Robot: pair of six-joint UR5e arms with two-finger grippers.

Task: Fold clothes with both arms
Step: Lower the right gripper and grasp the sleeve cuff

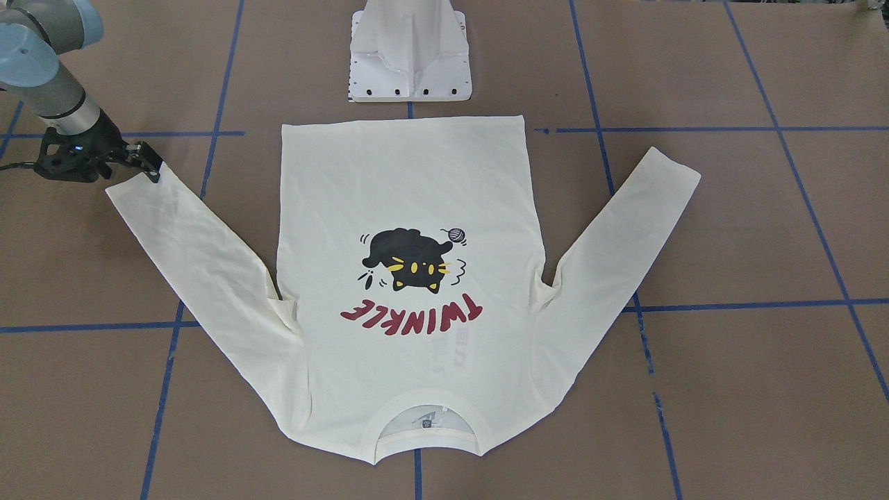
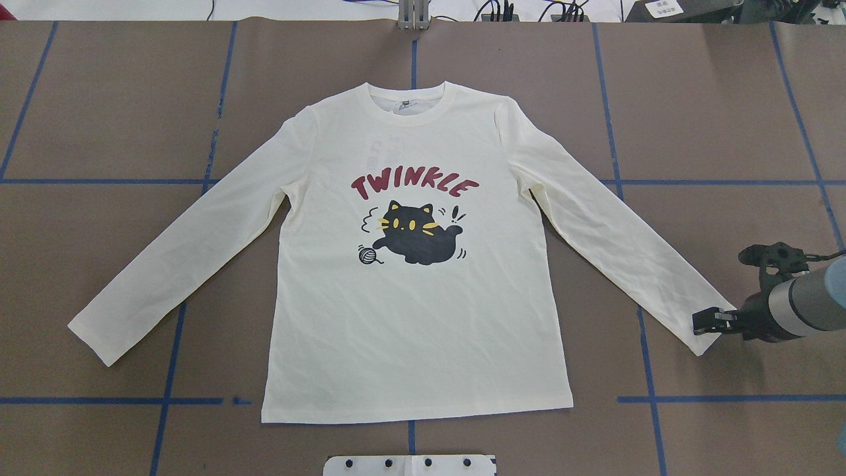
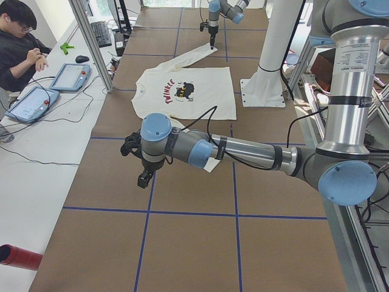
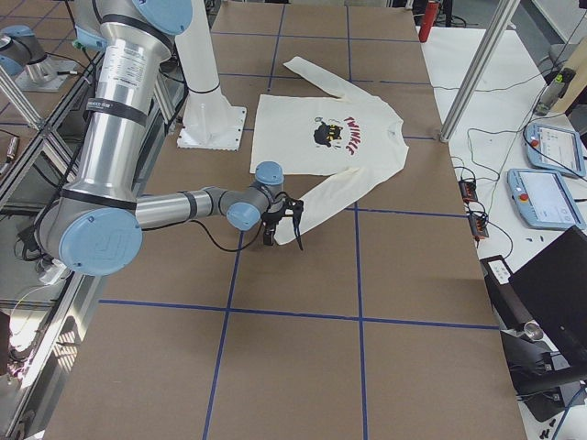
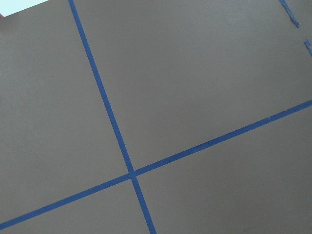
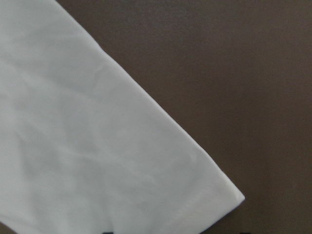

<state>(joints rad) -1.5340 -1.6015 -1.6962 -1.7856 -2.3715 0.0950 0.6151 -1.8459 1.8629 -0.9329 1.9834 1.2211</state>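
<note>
Shirt: a cream long-sleeved shirt with a black cat print and red "TWINKLE" lettering lies flat and face up on the brown table. Its ribbed round collar points away from the robot and its hem lies near the white pedestal.
Sleeves: both sleeves are spread out and angled back toward the robot. The sleeve on the robot's right ends at the right claw, while the other sleeve lies alone.
Right claw: the black right claw sits at the corner of the cuff. Its fingers appear spread, one on each side of the cuff's edge. Whether they touch the cloth cannot be told.
Right arm: the grey-and-silver right arm reaches in low from the table's right side.
Left claw: the black left claw points down over bare table, well apart from the shirt. It shows only in the side view, so whether it is spread or pressed together cannot be told.
Left arm: the grey left arm, with its light-blue caps, stretches out level.
Table marks: blue tape lines cross in a grid.
Bystander: a person sits at a side desk.
</note>
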